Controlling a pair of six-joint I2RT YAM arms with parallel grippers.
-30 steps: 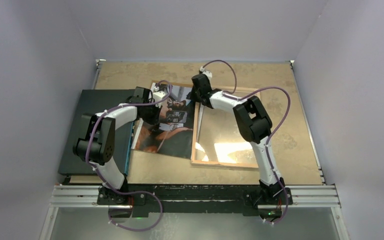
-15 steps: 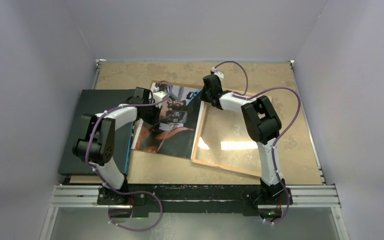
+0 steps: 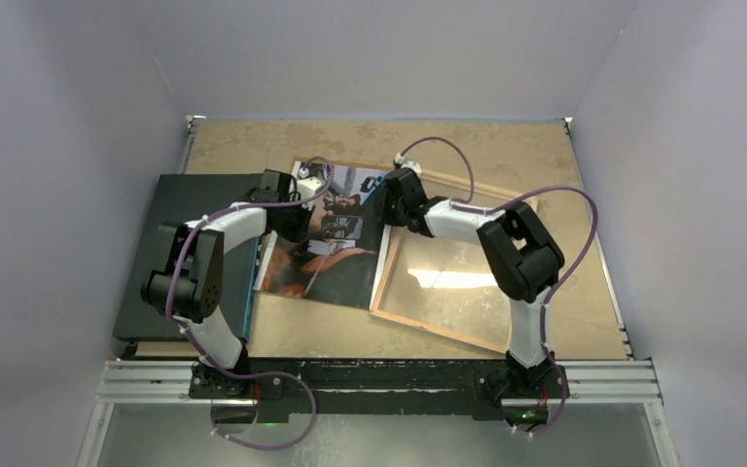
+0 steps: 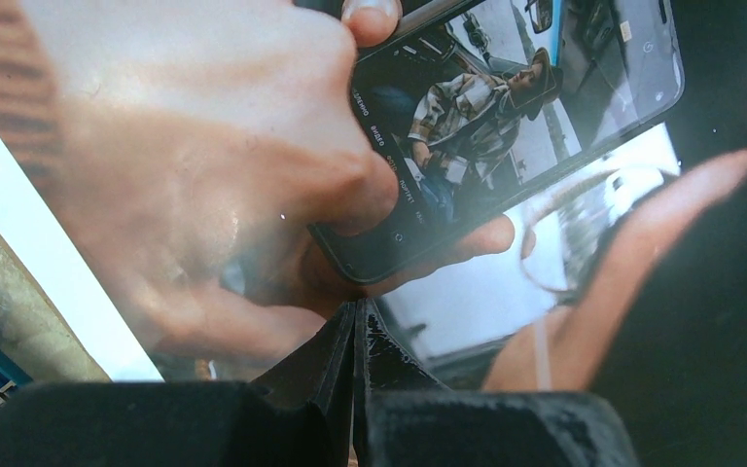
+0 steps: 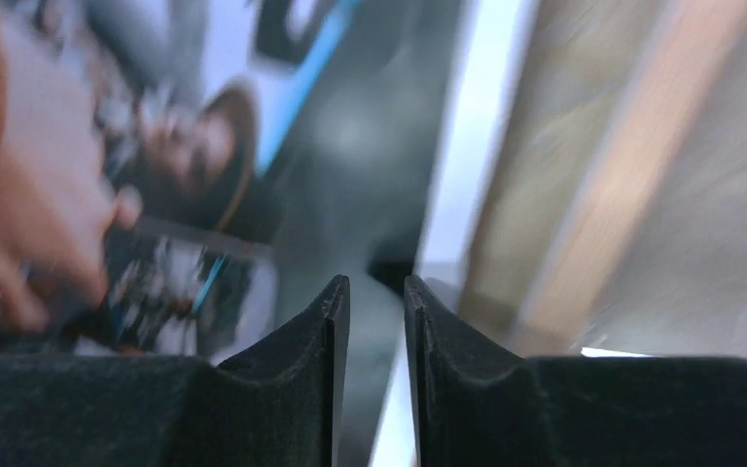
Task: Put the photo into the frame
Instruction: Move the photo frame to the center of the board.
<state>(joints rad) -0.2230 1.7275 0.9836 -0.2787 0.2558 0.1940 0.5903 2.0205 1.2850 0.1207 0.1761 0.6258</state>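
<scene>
From above, the photo (image 3: 326,263) lies on the tabletop (image 3: 311,336), its right edge against the skewed frame (image 3: 447,297). Left wrist: my left pincer (image 4: 355,326) is pressed closed, tips at the photo. Right wrist, blurred: my right pincer (image 5: 376,297) stands narrowly parted over the photo's white strip.

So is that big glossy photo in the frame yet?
Not in: the glossy orange-black photo lies flat on the table beside the wood-edged glass frame, to its left.
</scene>
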